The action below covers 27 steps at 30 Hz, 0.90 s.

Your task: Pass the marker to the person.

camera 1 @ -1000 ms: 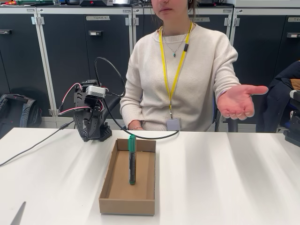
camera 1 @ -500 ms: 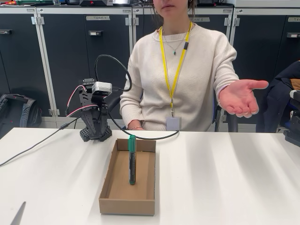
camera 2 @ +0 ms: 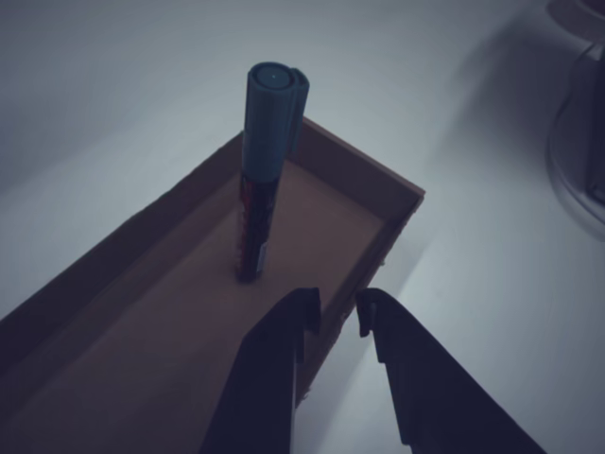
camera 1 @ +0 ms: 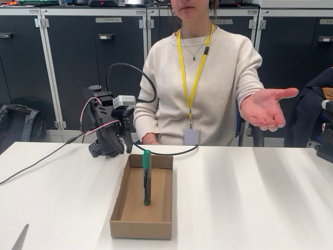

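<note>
Change: arm has unfolded since a second ago, head swung toward the cardboard box [camera 1: 141,229]; marker and person's raised palm in same place.
Marker [camera 1: 146,177]: stands upright in the box, long axis vertical, green cap up, dark barrel down on the box floor; in wrist view [camera 2: 265,170] cap top faces camera, slight lean.
Marker place: roughly the middle of the box, in fixed view.
Writing: white print on marker barrel, too small to read; cabinet door tag behind reads roughly "TEAM 4" [camera 1: 109,20]; badge [camera 1: 190,137] blank or unreadable.
Gripper [camera 2: 336,317]: two dark fingers with a narrow gap, nothing between them, tips over the box's long side wall in wrist view, just short of the marker; in fixed view [camera 1: 125,144] above table behind the box.
Person [camera 1: 200,78]: seated behind white table [camera 1: 250,198], cream sweater, yellow lanyard.
Hand [camera 1: 265,108]: palm up, open, held out at picture right, well apart from marker.
</note>
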Each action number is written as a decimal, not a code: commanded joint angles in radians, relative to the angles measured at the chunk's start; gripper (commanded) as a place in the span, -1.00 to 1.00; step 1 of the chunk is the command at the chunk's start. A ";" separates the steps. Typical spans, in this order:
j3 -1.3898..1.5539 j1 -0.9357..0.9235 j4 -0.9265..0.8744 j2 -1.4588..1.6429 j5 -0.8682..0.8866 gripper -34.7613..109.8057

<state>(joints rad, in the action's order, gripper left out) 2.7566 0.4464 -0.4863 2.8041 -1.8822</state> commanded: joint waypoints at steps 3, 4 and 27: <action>-0.029 0.018 0.055 -0.060 0.012 -0.42; -0.035 0.023 0.058 -0.069 0.018 -0.41; -0.060 0.032 0.311 -0.230 0.100 -0.39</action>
<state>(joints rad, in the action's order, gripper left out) 2.7228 0.4817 -0.2163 2.5756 -1.7902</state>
